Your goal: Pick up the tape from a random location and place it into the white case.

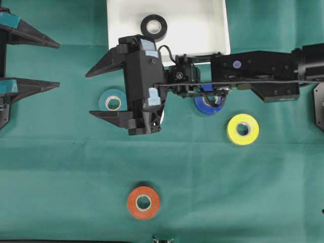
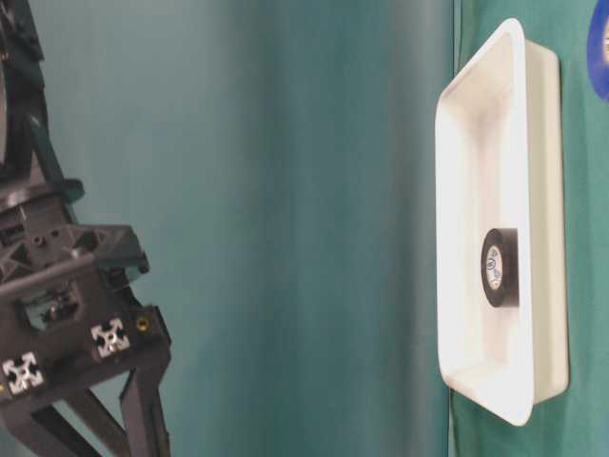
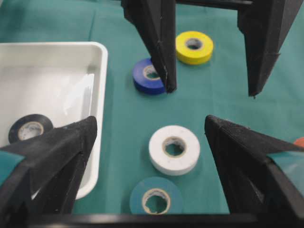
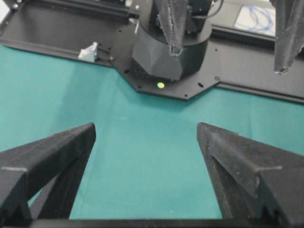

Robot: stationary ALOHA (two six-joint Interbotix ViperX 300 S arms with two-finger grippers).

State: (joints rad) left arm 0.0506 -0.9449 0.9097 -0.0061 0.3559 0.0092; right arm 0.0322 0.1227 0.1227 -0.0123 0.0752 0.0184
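Observation:
The white case (image 1: 192,25) (image 3: 47,71) (image 2: 476,86) lies at the table's far edge and holds a black tape roll (image 1: 154,26) (image 3: 29,128) (image 2: 500,267). On the green cloth lie a teal tape (image 1: 112,100) (image 3: 156,202), a white tape (image 3: 174,149), a blue tape (image 1: 209,104) (image 3: 148,76), a yellow tape (image 1: 242,129) (image 3: 194,46) and an orange tape (image 1: 144,202). My right gripper (image 1: 88,95) (image 4: 146,127) reaches across the middle, open and empty, its fingers either side of the teal roll from above. My left gripper (image 1: 58,65) (image 3: 151,121) stands open and empty at the left edge.
The right arm's body (image 1: 253,68) spans the table just in front of the case and covers part of the blue roll; the white roll is hidden under it in the overhead view. The left arm's black base plate (image 4: 171,61) sits at the left end.

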